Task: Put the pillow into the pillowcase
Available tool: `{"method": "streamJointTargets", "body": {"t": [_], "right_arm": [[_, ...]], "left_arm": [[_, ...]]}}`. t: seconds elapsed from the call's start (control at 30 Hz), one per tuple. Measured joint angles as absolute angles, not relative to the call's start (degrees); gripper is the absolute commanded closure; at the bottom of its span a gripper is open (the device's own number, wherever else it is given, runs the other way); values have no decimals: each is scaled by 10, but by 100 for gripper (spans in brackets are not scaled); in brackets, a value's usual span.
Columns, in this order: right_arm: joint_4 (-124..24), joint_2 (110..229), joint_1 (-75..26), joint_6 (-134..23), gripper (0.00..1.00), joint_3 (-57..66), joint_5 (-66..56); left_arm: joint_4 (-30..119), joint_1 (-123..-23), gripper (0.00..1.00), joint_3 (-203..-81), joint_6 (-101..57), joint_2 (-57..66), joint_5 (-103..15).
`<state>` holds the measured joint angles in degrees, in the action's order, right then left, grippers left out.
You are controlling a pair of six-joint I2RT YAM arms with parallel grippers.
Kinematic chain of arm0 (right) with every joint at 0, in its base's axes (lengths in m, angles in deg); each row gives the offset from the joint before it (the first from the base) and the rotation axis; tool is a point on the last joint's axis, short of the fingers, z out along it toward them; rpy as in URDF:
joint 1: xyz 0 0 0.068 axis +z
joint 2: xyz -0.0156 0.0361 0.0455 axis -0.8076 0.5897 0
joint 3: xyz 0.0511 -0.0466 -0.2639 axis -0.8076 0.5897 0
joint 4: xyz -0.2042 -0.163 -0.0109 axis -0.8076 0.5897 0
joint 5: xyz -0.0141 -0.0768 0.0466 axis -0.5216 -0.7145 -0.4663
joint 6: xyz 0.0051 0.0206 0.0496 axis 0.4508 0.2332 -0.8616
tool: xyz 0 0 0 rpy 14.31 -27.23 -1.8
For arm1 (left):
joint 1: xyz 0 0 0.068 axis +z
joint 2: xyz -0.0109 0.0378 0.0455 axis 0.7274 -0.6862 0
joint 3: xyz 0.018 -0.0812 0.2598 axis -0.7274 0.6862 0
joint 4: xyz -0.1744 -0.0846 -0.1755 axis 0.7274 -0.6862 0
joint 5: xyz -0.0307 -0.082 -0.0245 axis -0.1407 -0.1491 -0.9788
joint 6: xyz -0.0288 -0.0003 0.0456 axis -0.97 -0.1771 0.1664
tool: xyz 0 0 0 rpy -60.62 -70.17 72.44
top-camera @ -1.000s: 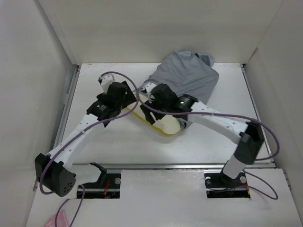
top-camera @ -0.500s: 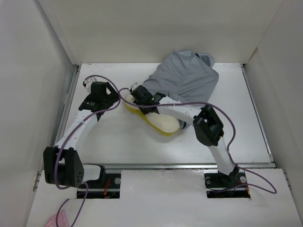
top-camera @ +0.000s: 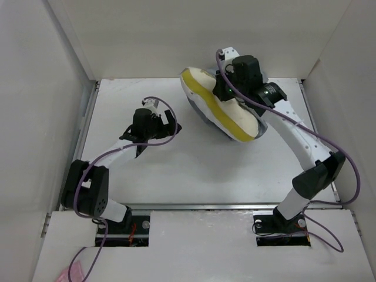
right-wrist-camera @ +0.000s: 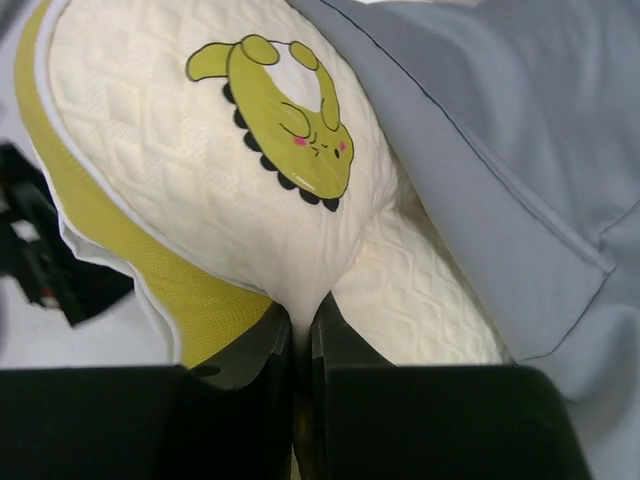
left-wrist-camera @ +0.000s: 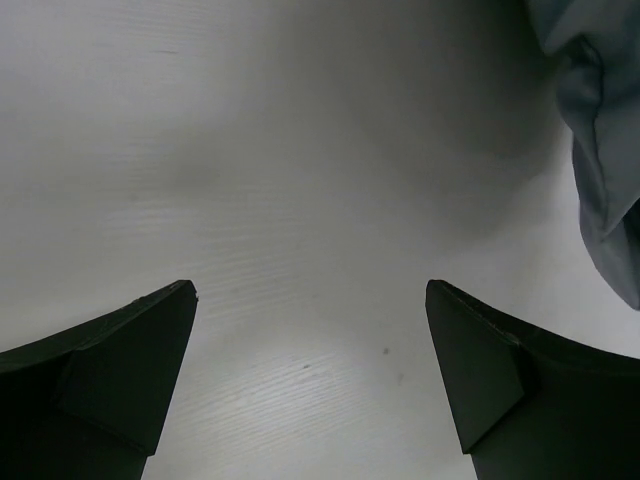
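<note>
The cream pillow, with its yellow side edge, is tilted up off the table over the grey pillowcase at the back. My right gripper is shut on a pinch of the pillow's cream cover. In the right wrist view the fingers squeeze that fold of the pillow below a yellow cartoon print, and the pillowcase lies to the right, partly over the pillow. My left gripper stands open above bare table, left of the pillow. Its view shows an empty gap and a pillowcase corner at upper right.
White walls enclose the table on the left, back and right. A metal rail runs along the near edge, with both arm bases in front of it. Purple cables loop off both arms.
My right gripper shut on the pillow and lifted it from the table's middle up and back over the pillowcase. The left arm moved down nearer the table, still open.
</note>
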<state>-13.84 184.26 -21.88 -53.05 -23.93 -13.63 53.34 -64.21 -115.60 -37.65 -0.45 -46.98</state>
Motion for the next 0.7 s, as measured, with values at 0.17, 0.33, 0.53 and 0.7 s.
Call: {"method": "streamJointTargets", "body": {"t": [0.17,0.33,0.53,0.7], "right_arm": [[-116,1827,-231,-531,100,-281,-123],[-87,1836,-231,-536,100,-288,-104],[-71,1865,-232,-542,100,-319,-94],[-69,1866,-238,-550,100,-322,-75]], "left_arm": [[662,-667,1,-1156,-395,-65,-568],[780,-705,1,-1195,-430,-121,-617],[891,-718,1,-1223,-478,-195,-683],[898,-742,8,-1244,-494,-226,-649]]}}
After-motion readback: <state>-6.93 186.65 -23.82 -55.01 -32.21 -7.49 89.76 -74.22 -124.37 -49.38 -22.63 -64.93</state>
